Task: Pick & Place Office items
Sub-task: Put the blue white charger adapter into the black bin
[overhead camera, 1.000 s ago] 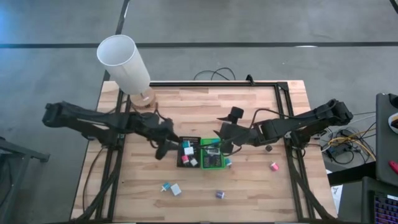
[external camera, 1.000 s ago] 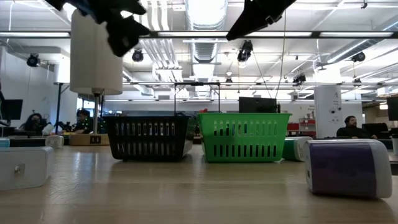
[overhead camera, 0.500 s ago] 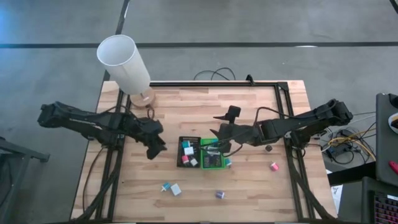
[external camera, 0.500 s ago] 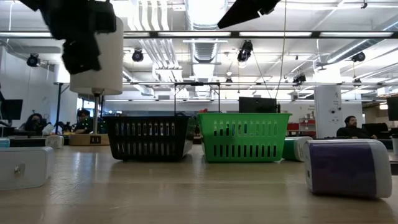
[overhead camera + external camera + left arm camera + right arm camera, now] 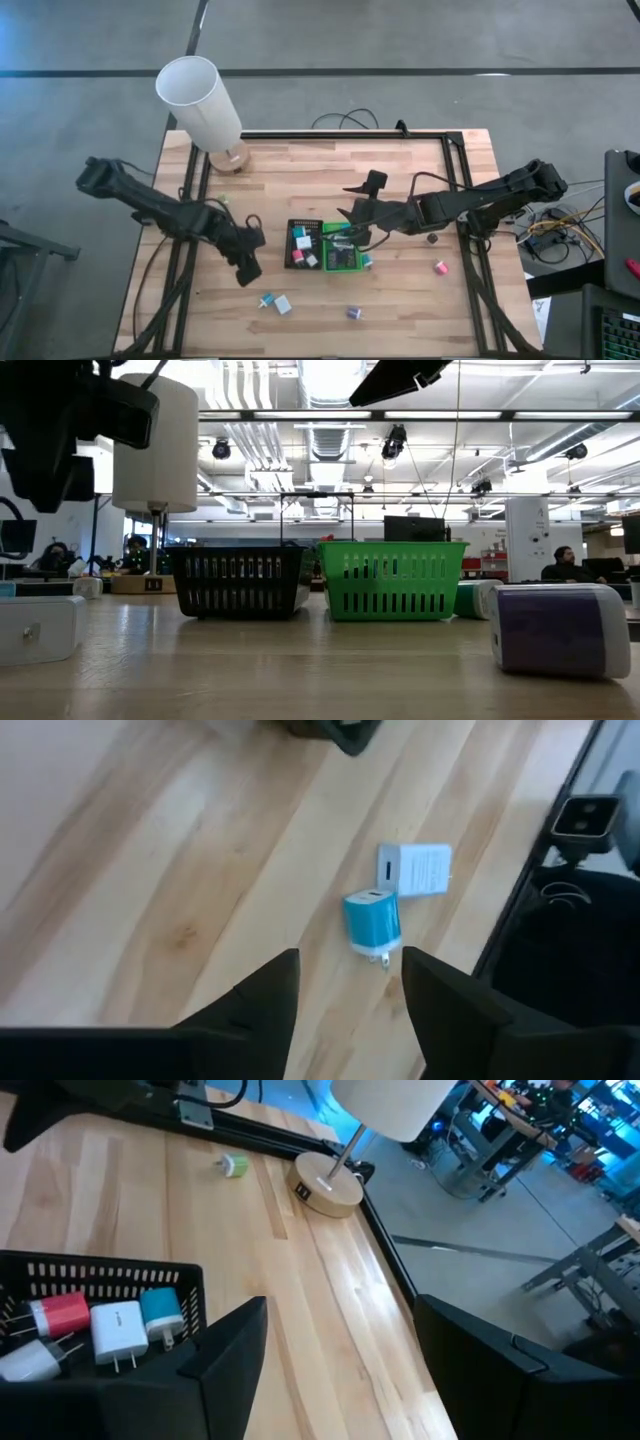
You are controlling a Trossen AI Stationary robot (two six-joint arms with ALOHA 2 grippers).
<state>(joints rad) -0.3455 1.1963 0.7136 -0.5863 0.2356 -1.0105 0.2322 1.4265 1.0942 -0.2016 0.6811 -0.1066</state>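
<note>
The office items are small wall chargers, blocky plastic bodies with short metal prongs. Judged from their look, each is light, rigid and smooth-sided, unlikely to break but apt to skid or pivot on the bench [image 5: 400, 290] if nudged off-centre. The sound hold is across the two flat broad faces of the body, clear of the prongs.

Nearest the work is a teal charger [image 5: 372, 923] lying on its side, with a white charger [image 5: 415, 871] just beside it, the two close enough that fingers could catch both. In the high view this pair sits near the front edge of the bench, the teal one [image 5: 266, 300] to the left of the white one [image 5: 284, 304]. A purple piece [image 5: 353, 313] and a pink piece [image 5: 440, 267] lie loose further right. Several chargers, red, white and teal, already rest in the black tray [image 5: 110, 1270]; the green tray [image 5: 341, 250] stands against it.

The left hand [image 5: 345, 990] hangs over the bench short of the teal charger, its fingers slightly apart, holding nothing and touching nothing.

The right hand [image 5: 335, 1355] sits above the trays with fingers well apart and empty.

A white cylinder lamp [image 5: 200, 105] stands at the far left corner, well apart from the work.
</note>
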